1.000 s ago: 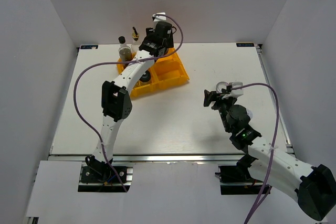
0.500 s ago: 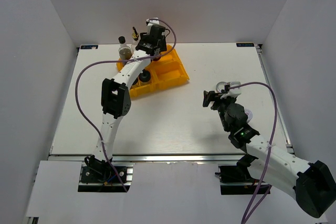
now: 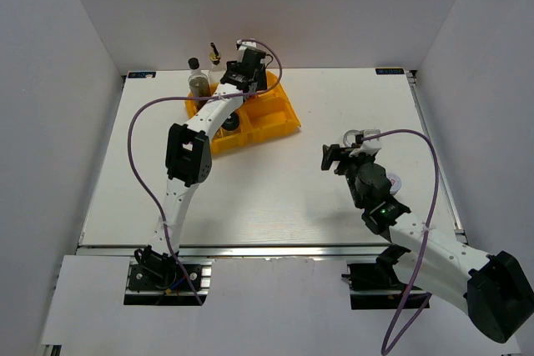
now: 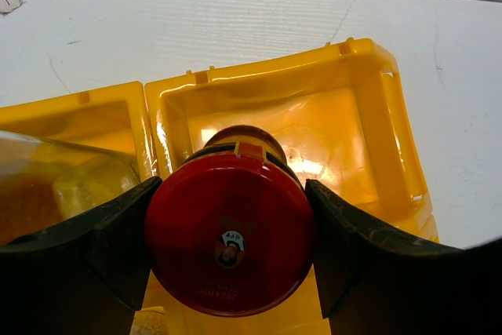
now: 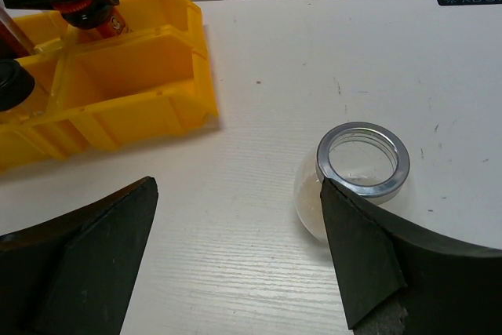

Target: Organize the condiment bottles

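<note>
Left end effector (image 3: 241, 73) is clamped on the red-lidded jar (image 4: 229, 245), one finger on each side of the lid. It's holding the jar just above a back compartment of the yellow tray (image 3: 286, 119); whether the jar's bottom touches the tray floor, can't tell.

Right end effector (image 5: 235, 194) is spread wide with nothing in it, well above the white desk (image 3: 275, 198). A clear jar with a silver rim (image 5: 362, 161) sits on the desk just beside its right finger (image 5: 369, 264).

A black-capped bottle (image 3: 198, 81) and the gold-spouted bottle (image 3: 215, 54) are at the tray's far-left corner. A black cap (image 3: 231, 123) shows inside a near compartment.
</note>
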You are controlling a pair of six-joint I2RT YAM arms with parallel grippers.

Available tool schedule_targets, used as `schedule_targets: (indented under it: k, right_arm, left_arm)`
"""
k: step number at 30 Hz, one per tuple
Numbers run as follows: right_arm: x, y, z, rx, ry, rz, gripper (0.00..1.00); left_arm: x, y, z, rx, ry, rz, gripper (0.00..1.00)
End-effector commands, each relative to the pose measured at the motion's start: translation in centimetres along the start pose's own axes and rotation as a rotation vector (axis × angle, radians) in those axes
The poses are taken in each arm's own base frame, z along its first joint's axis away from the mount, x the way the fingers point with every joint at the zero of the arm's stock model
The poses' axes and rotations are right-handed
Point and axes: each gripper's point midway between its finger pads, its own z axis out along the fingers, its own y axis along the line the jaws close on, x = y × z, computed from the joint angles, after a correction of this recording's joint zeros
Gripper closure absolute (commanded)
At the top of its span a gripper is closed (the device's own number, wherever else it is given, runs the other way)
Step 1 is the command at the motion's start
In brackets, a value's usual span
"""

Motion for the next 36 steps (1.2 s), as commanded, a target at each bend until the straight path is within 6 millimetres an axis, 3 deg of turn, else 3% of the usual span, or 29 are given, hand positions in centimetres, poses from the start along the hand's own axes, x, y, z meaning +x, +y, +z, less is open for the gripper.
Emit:
schedule_targets:
  k: [1, 5, 16, 20, 24, 26, 27, 28, 30, 31, 32, 33, 34, 35, 36]
  right_arm:
    - [-2.1, -0.1, 0.5, 0.024, -0.048, 0.033, 0.11]
    - [-2.2, -0.2, 0.5, 0.033, -0.045, 0.044, 0.11]
    - [-3.9, 0.0, 0.1, 0.034, -0.029, 0.055, 0.11]
    - [-4.0, -3.0, -0.8, 0.219, 0.028, 0.093, 0.11]
    - [-2.7, -6.6, -3.6, 0.428, 0.171, 0.090, 0.11]
    - [-2.7, -7.9, -4.9, 0.485, 0.193, 0.096, 0.11]
    - [-3.0, -8.5, -5.7, 0.512, 0.188, 0.141, 0.11]
    - [-1.9, -9.5, -7.0, 0.551, 0.245, 0.112, 0.11]
    - [-1.7, -10.9, -8.6, 0.610, 0.255, 0.154, 0.11]
    - [-1.4, -11.5, -9.2, 0.631, 0.268, 0.161, 0.11]
    - [-0.5, -12.3, -10.5, 0.666, 0.316, 0.140, 0.11]
    - [-0.2, -12.7, -11.2, 0.685, 0.333, 0.141, 0.11]
    - [-0.1, -13.2, -11.8, 0.722, 0.327, 0.183, 0.11]
    - [0.1, -13.4, -12.4, 0.734, 0.347, 0.179, 0.11]
    - [0.2, -13.4, -12.5, 0.732, 0.353, 0.178, 0.11]
  left_arm:
    - [-7.3, -0.2, -3.3, 0.032, -0.168, -0.101, 0.19]
    - [-7.7, -0.1, -3.7, 0.029, -0.172, -0.112, 0.02]
    - [-9.9, -0.9, -7.1, 0.115, -0.185, -0.118, 0.02]
    - [-10.6, -1.7, -9.5, 0.168, -0.188, -0.104, 0.02]
    - [-11.4, -3.7, -13.5, 0.279, -0.192, -0.094, 0.02]
    - [-10.7, -4.7, -14.9, 0.328, -0.169, -0.063, 0.02]
    - [-10.6, -5.3, -16.9, 0.349, -0.160, -0.039, 0.02]
    - [-10.4, -5.2, -17.8, 0.335, -0.161, -0.021, 0.02]
    - [-8.2, -5.7, -19.6, 0.338, -0.122, 0.018, 0.02]
    - [-9.1, -5.1, -22.3, 0.366, -0.144, -0.013, 0.02]
    - [-4.9, -4.9, -21.8, 0.381, -0.055, 0.015, 0.02]
    - [-4.5, -5.0, -22.7, 0.422, -0.075, -0.012, 0.02]
    - [-5.9, -3.5, -26.2, 0.466, -0.127, -0.090, 0.02]
    - [-5.0, -2.9, -27.0, 0.487, -0.130, -0.112, 0.02]
    - [-1.2, -1.7, -26.1, 0.468, -0.091, -0.113, 0.02]
